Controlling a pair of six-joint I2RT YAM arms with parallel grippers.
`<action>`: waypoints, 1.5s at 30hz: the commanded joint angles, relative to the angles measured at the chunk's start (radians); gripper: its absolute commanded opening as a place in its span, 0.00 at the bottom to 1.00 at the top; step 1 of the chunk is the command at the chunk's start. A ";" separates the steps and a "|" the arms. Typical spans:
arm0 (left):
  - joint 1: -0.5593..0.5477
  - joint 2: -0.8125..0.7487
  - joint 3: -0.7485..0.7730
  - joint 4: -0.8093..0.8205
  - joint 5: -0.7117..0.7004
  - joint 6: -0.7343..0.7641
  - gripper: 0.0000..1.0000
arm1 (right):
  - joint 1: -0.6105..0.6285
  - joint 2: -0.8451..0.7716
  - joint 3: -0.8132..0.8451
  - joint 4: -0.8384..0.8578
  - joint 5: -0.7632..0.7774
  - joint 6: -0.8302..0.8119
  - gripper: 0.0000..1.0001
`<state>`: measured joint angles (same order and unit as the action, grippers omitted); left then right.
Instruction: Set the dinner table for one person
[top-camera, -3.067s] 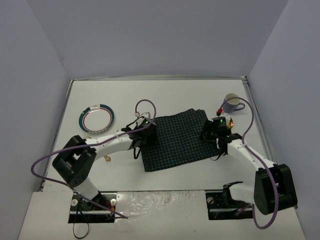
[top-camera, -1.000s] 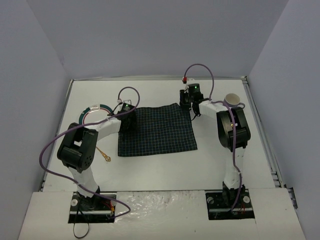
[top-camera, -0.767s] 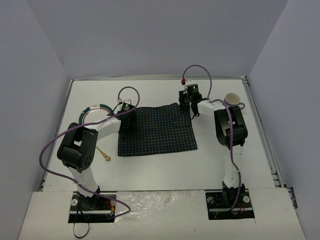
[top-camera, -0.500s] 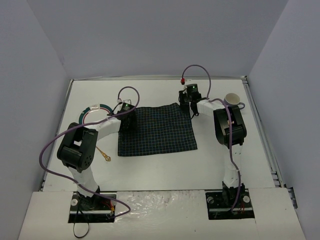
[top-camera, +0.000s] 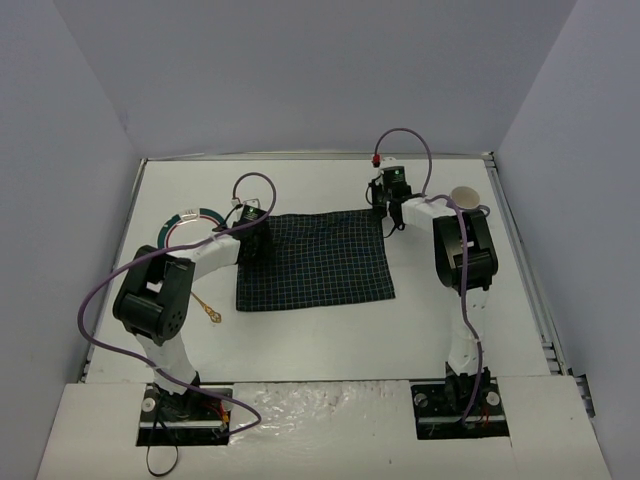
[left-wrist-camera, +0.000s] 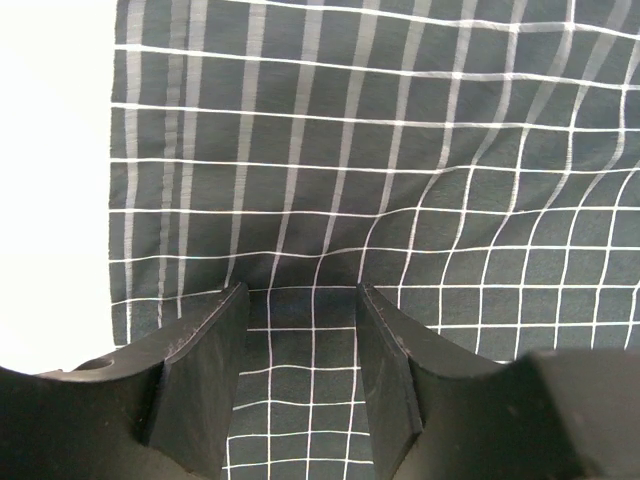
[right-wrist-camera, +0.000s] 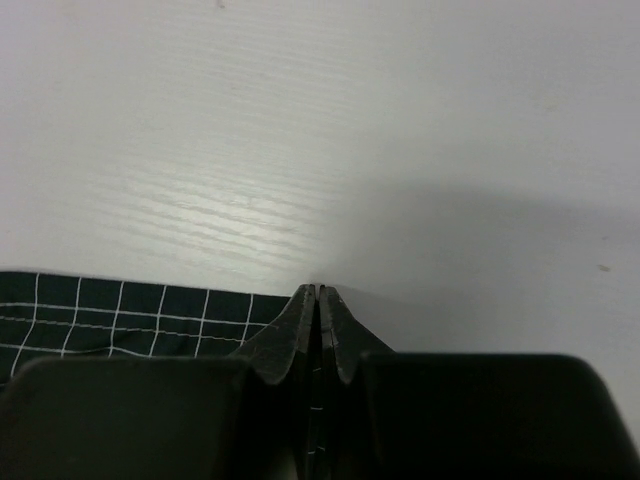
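Note:
On the white dinner table (top-camera: 320, 340) a dark checked cloth (top-camera: 315, 262) lies spread out. My left gripper (top-camera: 250, 245) sits low over its left edge; in the left wrist view the jaws (left-wrist-camera: 300, 288) stand open, and the cloth (left-wrist-camera: 400, 150) lies flat between them with slight wrinkles. My right gripper (top-camera: 389, 214) is at the cloth's far right corner. In the right wrist view its jaws (right-wrist-camera: 320, 290) are shut, with a sliver of checked cloth (right-wrist-camera: 100, 310) showing between them.
A plate (top-camera: 186, 226) with a green and pink rim lies at the left, partly behind the left arm. A white cup (top-camera: 466, 198) stands at the far right. A small gold utensil (top-camera: 209, 309) lies near the left arm.
The right gripper has moved toward the far side and a little left, closed on the cloth's far right corner and is drawing that corner outward. The left gripper has moved left and toward the far side.

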<state>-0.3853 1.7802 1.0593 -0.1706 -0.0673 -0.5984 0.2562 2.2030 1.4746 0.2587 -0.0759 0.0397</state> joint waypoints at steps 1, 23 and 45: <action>0.018 0.028 -0.044 -0.052 0.026 -0.029 0.43 | -0.059 -0.074 0.041 -0.003 0.046 -0.014 0.00; 0.024 -0.002 0.075 -0.037 0.089 -0.026 0.44 | -0.021 -0.589 -0.508 0.138 -0.314 0.459 0.63; 0.042 0.114 0.101 0.008 0.106 -0.110 0.43 | -0.082 -0.672 -0.943 0.203 -0.220 0.533 0.62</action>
<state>-0.3530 1.8494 1.1470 -0.1511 0.0120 -0.6753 0.2180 1.5543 0.5404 0.5596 -0.3983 0.6096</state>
